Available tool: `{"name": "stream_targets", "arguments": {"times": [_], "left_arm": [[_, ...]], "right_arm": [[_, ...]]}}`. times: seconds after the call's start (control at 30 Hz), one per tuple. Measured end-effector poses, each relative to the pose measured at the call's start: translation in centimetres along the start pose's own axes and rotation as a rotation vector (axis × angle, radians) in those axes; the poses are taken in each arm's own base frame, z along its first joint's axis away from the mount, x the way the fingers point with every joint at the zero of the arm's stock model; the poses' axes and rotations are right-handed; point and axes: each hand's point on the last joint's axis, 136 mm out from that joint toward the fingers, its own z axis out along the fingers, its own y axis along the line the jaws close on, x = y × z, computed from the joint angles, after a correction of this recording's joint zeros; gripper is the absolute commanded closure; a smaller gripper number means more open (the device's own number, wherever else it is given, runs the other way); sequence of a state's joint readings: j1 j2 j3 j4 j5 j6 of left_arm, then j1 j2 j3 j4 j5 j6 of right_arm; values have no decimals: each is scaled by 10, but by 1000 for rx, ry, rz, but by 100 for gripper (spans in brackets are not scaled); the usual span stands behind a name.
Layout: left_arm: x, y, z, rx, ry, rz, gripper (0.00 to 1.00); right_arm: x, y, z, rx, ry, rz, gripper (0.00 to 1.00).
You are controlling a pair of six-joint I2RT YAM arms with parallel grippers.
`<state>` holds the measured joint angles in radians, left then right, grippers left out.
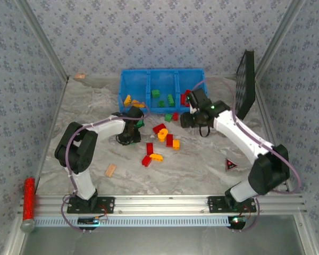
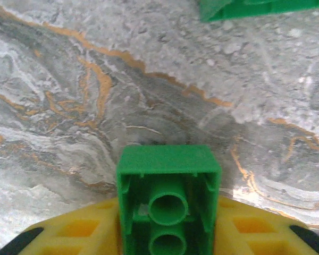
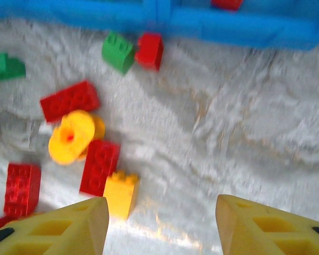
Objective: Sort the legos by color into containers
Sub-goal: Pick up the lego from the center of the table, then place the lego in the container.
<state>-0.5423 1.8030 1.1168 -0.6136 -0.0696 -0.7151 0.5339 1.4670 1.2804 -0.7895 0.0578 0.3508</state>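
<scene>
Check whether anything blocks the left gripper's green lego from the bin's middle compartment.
Only the blue bin's near wall stands between the green lego, clamped in the left gripper, and the middle compartment; it must be lifted over. A loose green brick lies just ahead. The right gripper is off to the side.

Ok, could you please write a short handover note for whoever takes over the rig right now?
Left gripper: shut on a green lego.
Right gripper: open, empty, near the bin's front.
Done: orange-yellow legos in the left compartment, green legos in the middle, red legos in the right.
Left: bin the held green one, then sort the loose legos on the table, which are red, yellow and green.
</scene>
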Motion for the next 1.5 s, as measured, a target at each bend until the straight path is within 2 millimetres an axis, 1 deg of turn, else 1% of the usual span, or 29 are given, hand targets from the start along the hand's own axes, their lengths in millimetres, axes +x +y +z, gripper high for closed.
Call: {"name": "stream_targets", "arguments": {"times": [0.07,0.1,0.2,0.27,0.33,0.4,0.5,0.6,0.67,0.77,0.83,0.9,0.97,1.07,1.13,1.2,1.33,1.4,1.5], "left_arm": [[-1,-1,-1,2,2,6,73],[-1,-1,-1,0,6,11,75],[-4,-3,-1,-1,10,20,77],[-14,-12,-4,21,-11,33,78],[-27,-24,-13,52,-42,46,78],[-43,-38,-27,88,-84,60,79],[-73,-64,-60,158,-172,85,79],[-102,-92,-96,224,-268,109,79],[-121,-109,-116,261,-327,121,79],[-145,-132,-130,299,-380,134,79],[-159,-146,-128,308,-398,138,79],[-171,-159,-121,312,-404,145,79],[-183,-171,-109,311,-406,153,79],[-192,-183,-88,296,-388,163,79],[-195,-188,-74,284,-372,170,79],[-197,-193,-62,276,-359,174,76],[-195,-196,-44,257,-327,179,65],[-192,-193,-40,246,-312,181,59],[-190,-192,-39,240,-301,188,52]], "right_arm": [[21,3,-13,0,12,10,41],[28,2,-19,1,9,23,40],[56,-13,-38,16,4,87,39],[72,-22,-48,18,0,124,37],[82,-24,-52,7,-4,149,34],[91,-22,-49,-2,4,154,33],[100,-11,-38,-16,34,122,32],[99,2,-23,-23,56,82,31],[99,11,-9,-21,77,40,31],[95,21,7,-17,105,-22,30],[87,29,15,-20,107,-56,30],[77,36,20,-24,104,-88,30],[66,44,26,-29,95,-122,30],[56,52,35,-34,93,-168,30],[52,56,41,-34,98,-197,30],[48,60,47,-36,105,-221,30],[47,66,64,-39,128,-263,30],[49,67,72,-37,146,-279,30],[52,69,84,-35,171,-301,30]]}}
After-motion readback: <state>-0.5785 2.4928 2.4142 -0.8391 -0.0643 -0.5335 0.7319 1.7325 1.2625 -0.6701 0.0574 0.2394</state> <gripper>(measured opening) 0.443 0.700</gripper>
